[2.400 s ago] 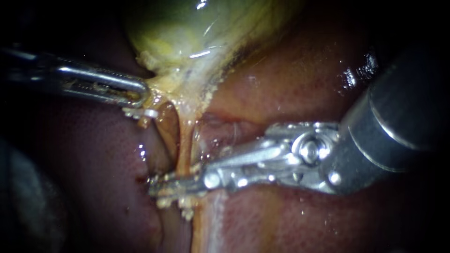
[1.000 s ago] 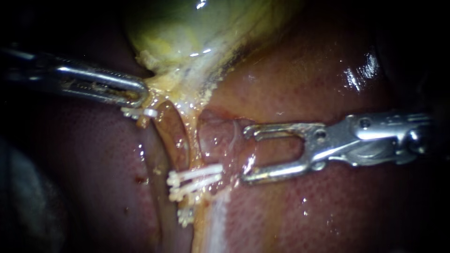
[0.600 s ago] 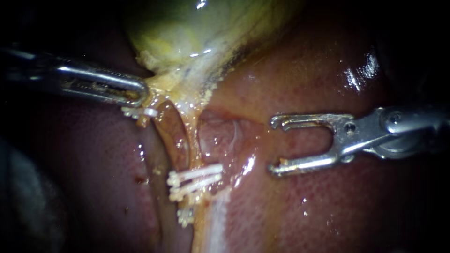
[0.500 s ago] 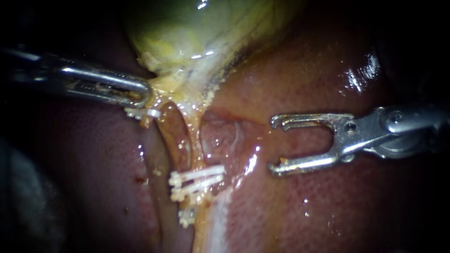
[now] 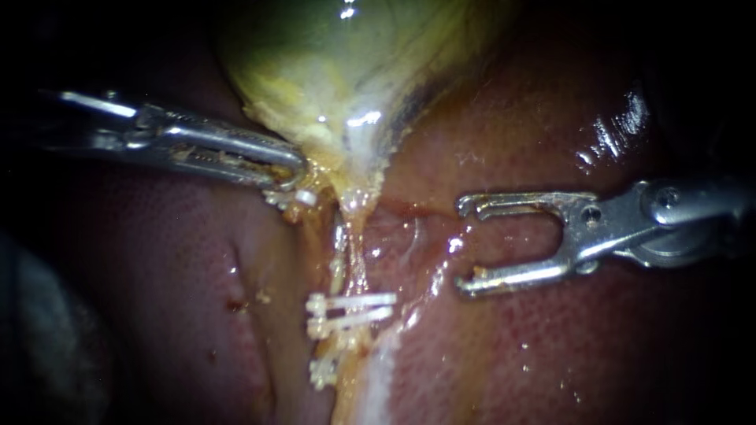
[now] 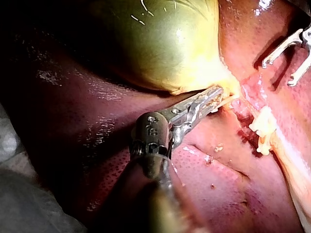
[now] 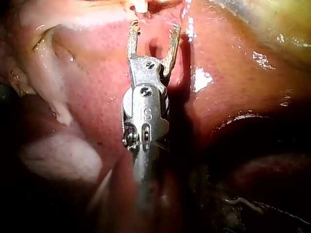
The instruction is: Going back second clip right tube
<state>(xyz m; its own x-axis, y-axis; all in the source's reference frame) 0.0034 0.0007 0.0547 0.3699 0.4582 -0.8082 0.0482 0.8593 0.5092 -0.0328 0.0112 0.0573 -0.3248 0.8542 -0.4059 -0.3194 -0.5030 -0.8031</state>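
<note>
Left instrument (image 5: 290, 162): jaws clamped on the gallbladder (image 5: 331, 71) at its neck.
Right instrument (image 5: 465, 246): jaws apart, empty, over the liver (image 5: 551, 354).
Clips (image 5: 350, 311): two white ones across the tube (image 5: 352, 264), clear of the open jaws.

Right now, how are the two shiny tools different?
The left instrument is shut on the gallbladder at its narrow end; the right instrument is wide open, holding nothing. The left instrument touches tissue; the right instrument sits beside the white clips, not touching them. Both are slim, shiny metal.
</note>
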